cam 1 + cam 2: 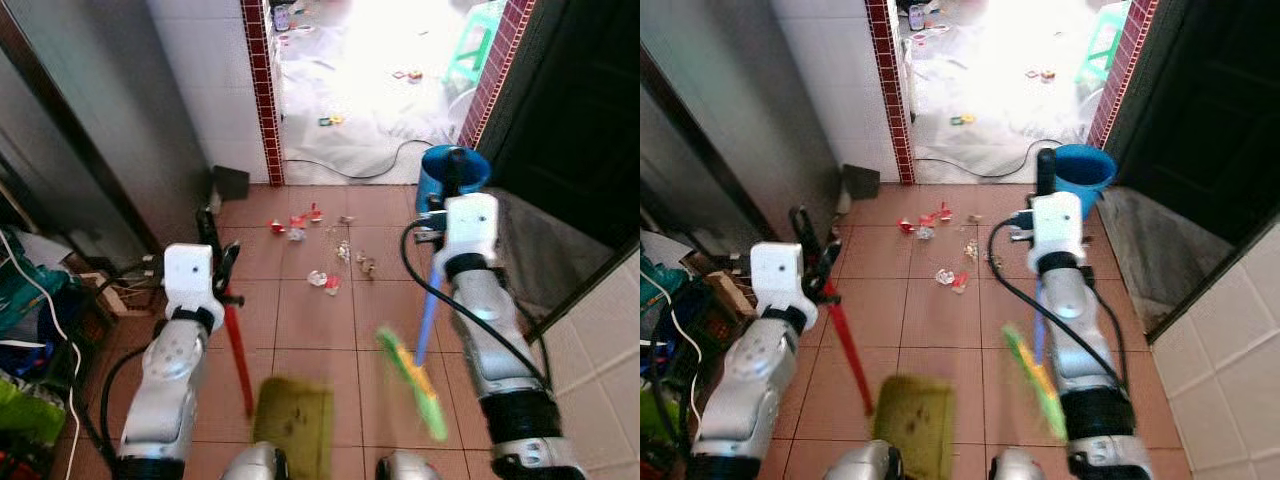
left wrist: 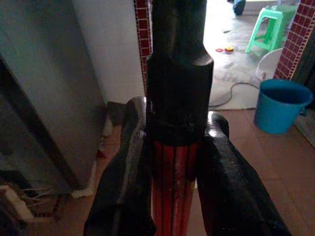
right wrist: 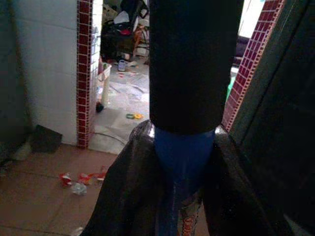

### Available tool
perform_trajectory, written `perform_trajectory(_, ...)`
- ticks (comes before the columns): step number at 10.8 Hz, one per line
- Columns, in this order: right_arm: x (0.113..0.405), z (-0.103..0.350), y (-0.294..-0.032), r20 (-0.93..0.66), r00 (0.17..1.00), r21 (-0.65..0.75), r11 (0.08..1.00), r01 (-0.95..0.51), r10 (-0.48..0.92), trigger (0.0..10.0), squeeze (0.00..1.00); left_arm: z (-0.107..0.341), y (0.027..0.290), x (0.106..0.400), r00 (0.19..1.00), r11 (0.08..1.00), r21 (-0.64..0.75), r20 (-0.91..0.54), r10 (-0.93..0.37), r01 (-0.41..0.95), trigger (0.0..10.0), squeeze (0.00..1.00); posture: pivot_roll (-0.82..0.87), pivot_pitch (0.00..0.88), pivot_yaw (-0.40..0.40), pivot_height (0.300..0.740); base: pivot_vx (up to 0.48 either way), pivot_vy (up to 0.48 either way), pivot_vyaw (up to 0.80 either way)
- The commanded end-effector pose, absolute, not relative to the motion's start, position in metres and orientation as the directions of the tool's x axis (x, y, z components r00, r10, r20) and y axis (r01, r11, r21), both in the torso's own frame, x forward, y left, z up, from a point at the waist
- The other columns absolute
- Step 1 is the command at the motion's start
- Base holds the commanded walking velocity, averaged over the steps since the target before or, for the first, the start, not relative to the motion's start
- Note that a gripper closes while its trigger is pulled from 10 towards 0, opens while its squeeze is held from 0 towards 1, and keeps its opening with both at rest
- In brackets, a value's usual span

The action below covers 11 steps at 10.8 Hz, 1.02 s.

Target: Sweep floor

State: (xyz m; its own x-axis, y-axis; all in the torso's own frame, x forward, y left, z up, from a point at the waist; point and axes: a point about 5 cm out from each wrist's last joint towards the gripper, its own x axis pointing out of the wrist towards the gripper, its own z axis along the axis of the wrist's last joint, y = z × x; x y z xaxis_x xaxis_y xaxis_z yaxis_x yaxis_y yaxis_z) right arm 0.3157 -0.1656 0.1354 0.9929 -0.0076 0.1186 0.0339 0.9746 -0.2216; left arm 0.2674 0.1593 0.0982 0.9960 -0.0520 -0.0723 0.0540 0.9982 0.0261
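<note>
Two tools are in the robot's grip above a terracotta tiled floor (image 1: 310,320). The left gripper (image 2: 172,162) is closed around the red handle with a black end cap (image 1: 236,340), its two black fingers (image 2: 123,182) pressing the shaft from either side; this handle slants down to a blurred olive-green dustpan (image 1: 293,420) sitting low in the head views, just in front of the robot's body. The right gripper (image 3: 183,167) clamps the blue broom handle with a black grip (image 1: 428,310), which runs down and toward the robot to blurred green bristles (image 1: 412,383) hovering near the tiles, beside the dustpan on its right.

Ahead of both tools, well apart from the bristles, lies a loose scatter of red and white litter scraps (image 1: 318,245) spread across several tiles, between the grippers and a doorway. A round blue plastic bucket (image 1: 455,170) stands just behind the right gripper, near a post of dark red small tiles (image 1: 262,90) framing the doorway. Beyond the opening is a brightly lit pale floor (image 1: 370,90) with a black cable (image 1: 360,170) curling over it, more small bits of rubbish, and a light green plastic stool (image 1: 478,45). On the robot's left, a heap of cables and bags (image 1: 30,330) crowds the wall.
</note>
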Motion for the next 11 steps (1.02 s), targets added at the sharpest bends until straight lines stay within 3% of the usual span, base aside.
perform_trajectory(1, 0.314, 0.142, -0.164, 0.160, 0.987, -0.227, 0.973, 0.038, -0.001, 10.0, 0.00, 0.109, 0.163, 0.269, 0.997, 0.996, 0.043, -0.010, -0.072, 0.072, 10.0, 0.00, -0.09, 0.000, 0.046, 0.740, 0.000, 0.000, 0.00)
perform_trajectory(6, 0.312, 0.140, -0.155, 0.177, 0.984, -0.216, 0.976, 0.006, 0.033, 10.0, 0.00, 0.103, 0.158, 0.266, 0.997, 0.997, -0.010, -0.012, -0.073, 0.073, 10.0, 0.00, -0.08, 0.000, 0.050, 0.740, 0.199, 0.000, 0.00)
perform_trajectory(9, 0.325, 0.147, -0.153, 0.173, 0.980, -0.245, 0.968, -0.049, 0.094, 10.0, 0.00, 0.102, 0.151, 0.270, 1.000, 1.000, -0.012, 0.008, -0.008, 0.008, 10.0, 0.00, -0.04, 0.000, -0.049, 0.740, 0.000, 0.000, 0.00)
perform_trajectory(11, 0.331, 0.150, -0.146, 0.177, 0.977, -0.249, 0.966, -0.075, 0.121, 10.0, 0.00, 0.106, 0.150, 0.272, 1.000, 1.000, -0.029, 0.027, 0.011, -0.010, 10.0, 0.00, -0.03, 0.000, -0.069, 0.740, 0.000, 0.000, 0.00)
